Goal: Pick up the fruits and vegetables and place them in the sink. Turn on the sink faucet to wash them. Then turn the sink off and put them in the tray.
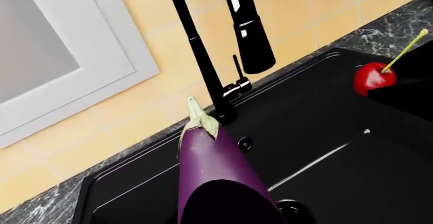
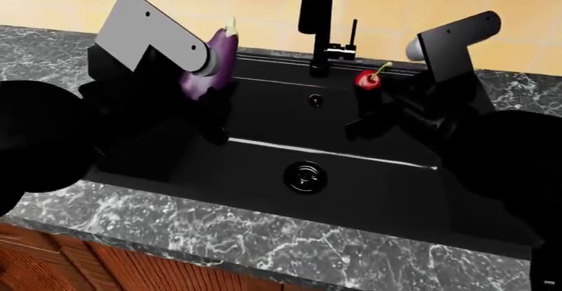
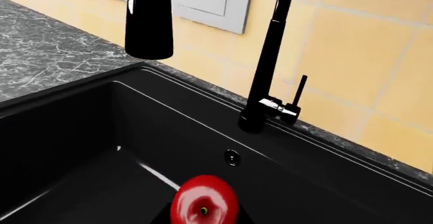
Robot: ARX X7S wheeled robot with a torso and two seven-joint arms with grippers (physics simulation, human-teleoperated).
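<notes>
Hovering over the sink (image 2: 263, 192), the left gripper (image 2: 204, 83) clamps the eggplant (image 2: 210, 60) at upper left of the head frame, while the right gripper (image 2: 367, 103) pinches the cherry (image 2: 367, 79) above and right of centre. Dropped from this height, the cherry might bounce toward the drain (image 2: 305, 175), or the eggplant could knock the faucet (image 2: 318, 27).

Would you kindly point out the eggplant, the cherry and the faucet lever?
eggplant (image 1: 216, 171): left wrist view, purple body.
cherry (image 2: 366, 79): head view, red skin.
faucet lever (image 3: 299, 89): right wrist view, thin upright handle.
</notes>
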